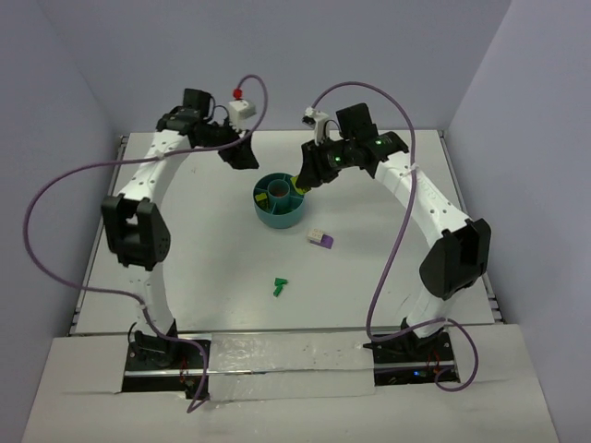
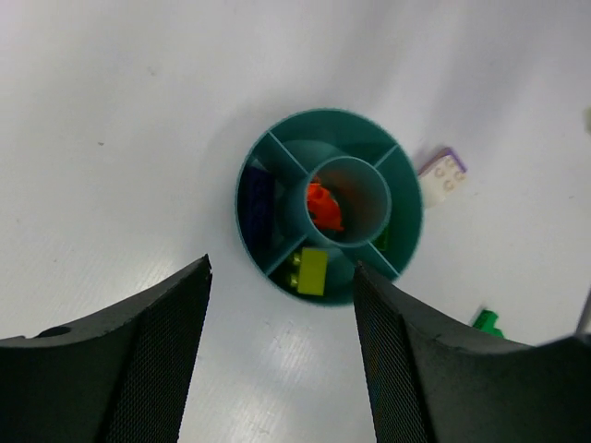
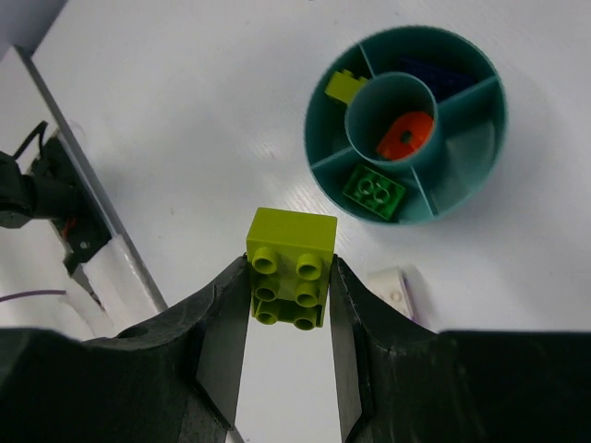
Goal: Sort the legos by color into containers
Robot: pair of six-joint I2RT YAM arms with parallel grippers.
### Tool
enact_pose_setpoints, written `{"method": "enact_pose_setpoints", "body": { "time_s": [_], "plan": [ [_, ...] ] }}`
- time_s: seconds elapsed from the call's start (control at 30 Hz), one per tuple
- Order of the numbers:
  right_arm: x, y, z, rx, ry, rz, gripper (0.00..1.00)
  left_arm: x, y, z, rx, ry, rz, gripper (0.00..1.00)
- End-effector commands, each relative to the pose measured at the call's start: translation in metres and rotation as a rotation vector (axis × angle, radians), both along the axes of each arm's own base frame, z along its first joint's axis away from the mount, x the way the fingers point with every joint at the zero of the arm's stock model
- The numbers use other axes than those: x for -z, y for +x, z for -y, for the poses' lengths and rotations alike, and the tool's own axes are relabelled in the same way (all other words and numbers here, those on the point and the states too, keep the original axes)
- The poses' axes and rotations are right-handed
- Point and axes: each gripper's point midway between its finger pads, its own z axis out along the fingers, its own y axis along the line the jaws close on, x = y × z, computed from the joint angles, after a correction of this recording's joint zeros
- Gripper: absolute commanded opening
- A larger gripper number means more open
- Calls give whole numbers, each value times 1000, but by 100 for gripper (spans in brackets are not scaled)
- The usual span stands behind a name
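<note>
A lime-green brick [image 3: 292, 242] is clamped between the fingers of the right gripper [image 3: 289, 269], its studs showing. The teal bowl [image 3: 462, 159] is seen on the table [image 3: 185, 111], ahead of those fingers and to their right, apart from the held brick. Inside it, an orange-red piece [image 3: 404, 137] is lodged in the central ring. A dark green brick [image 3: 374, 192] is kept in the compartment nearest the gripper, and a second lime brick [image 3: 343, 85] in a farther one.

A purple-and-white brick [image 3: 392, 284] is found on the table just beside the right finger.

The jaws of the left gripper [image 2: 280, 268] are spread wide with nothing between them. The bowl is seen just ahead of its fingertips. A small green piece [image 2: 487, 321] is seen on the table near its right finger.
</note>
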Motion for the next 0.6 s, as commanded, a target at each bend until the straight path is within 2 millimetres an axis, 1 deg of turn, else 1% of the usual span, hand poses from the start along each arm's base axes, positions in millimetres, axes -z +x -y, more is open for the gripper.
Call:
{"method": "enact_pose_setpoints", "body": {
  "time_s": [0.0, 0.03, 0.07, 0.1, 0.13, 0.17, 0.23, 0.27, 0.33, 0.43, 0.47, 0.57],
  "plan": [
    [-19, 10, -33, -39, 99, 30, 0, -115, -42, -12, 102, -272, 215, 70],
    [-22, 12, -38, -33, 120, 22, 0, -102, -50, -16, 121, -288, 216, 70],
    [-17, 13, -46, -33, 124, 6, 0, -115, -63, -20, 136, -293, 264, 70],
    [-20, 15, -51, -28, 131, 16, 0, -103, -73, -21, 156, -298, 252, 70],
    [-18, 16, -55, -30, 126, 22, 0, -102, -80, -23, 167, -305, 249, 71],
    [-16, 13, -60, -42, 125, 16, 0, -101, -83, -25, 170, -301, 259, 71],
    [-19, 0, -77, -127, 154, 31, 0, -101, -113, -24, 279, -357, 243, 71],
    [-18, 0, -79, -135, 161, 37, 0, -103, -122, -23, 297, -378, 221, 71],
    [-24, -17, -90, -222, 228, 23, 0, -105, -138, -21, 352, -430, 202, 69],
    [-32, -34, -95, -310, 295, -4, 0, -106, -153, -19, 396, -484, 154, 67],
    [-35, -39, -96, -333, 313, -6, 0, -106, -153, -19, 397, -487, 150, 67],
    [-49, -59, -97, -426, 387, 10, 0, -102, -162, -19, 415, -498, 123, 64]
  ]
}}
